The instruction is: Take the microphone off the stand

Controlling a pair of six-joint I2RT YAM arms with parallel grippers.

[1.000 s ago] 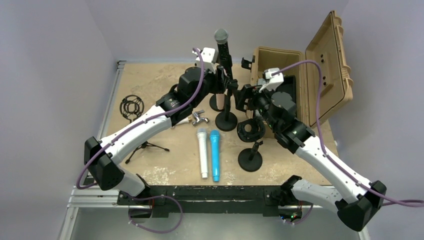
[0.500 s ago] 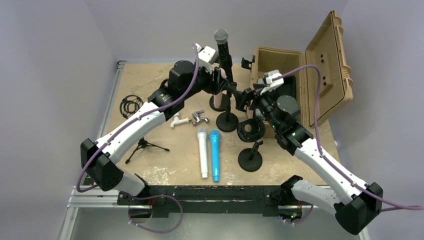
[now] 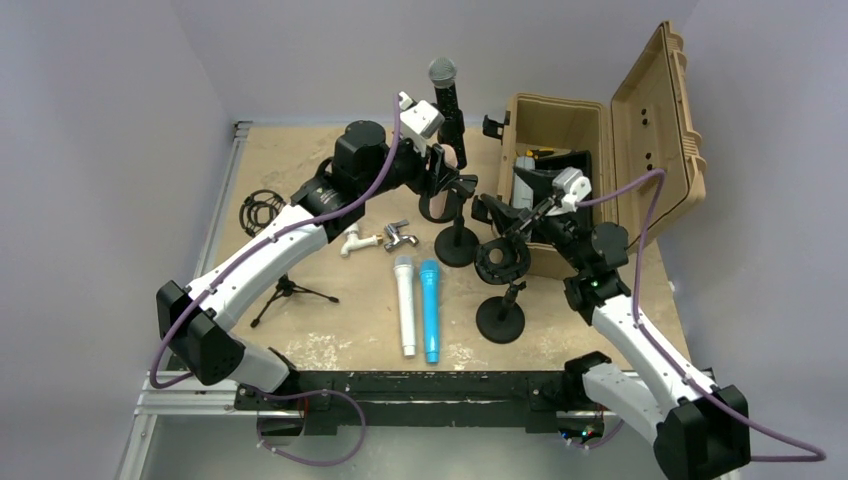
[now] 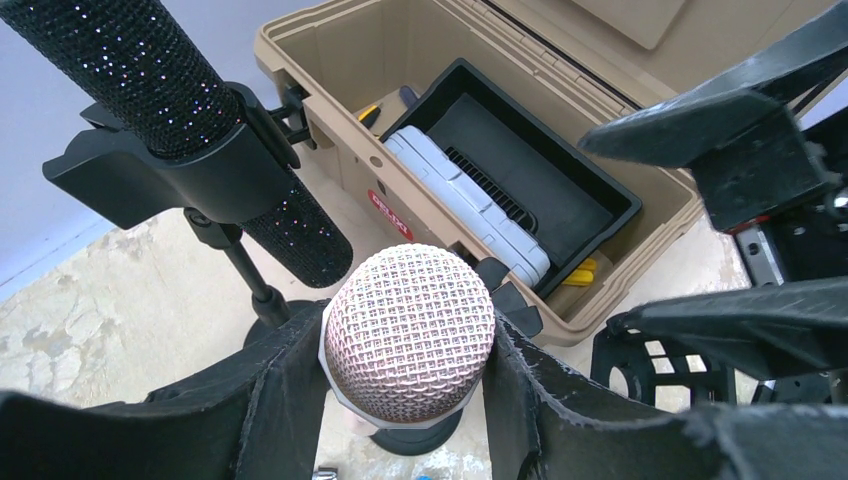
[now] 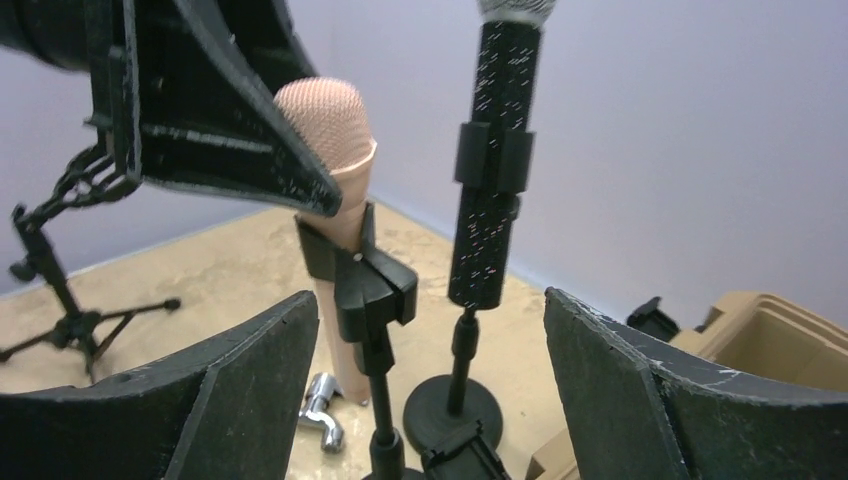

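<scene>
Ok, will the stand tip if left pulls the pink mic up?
Likely it lifts or tips: the clip wraps the pink mic snugly on a thin stand. The rounded mesh head may slip in the left gripper.

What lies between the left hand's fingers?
The pink mic, its head flanked by both fingers of the left hand; the left wrist view shows it.
</scene>
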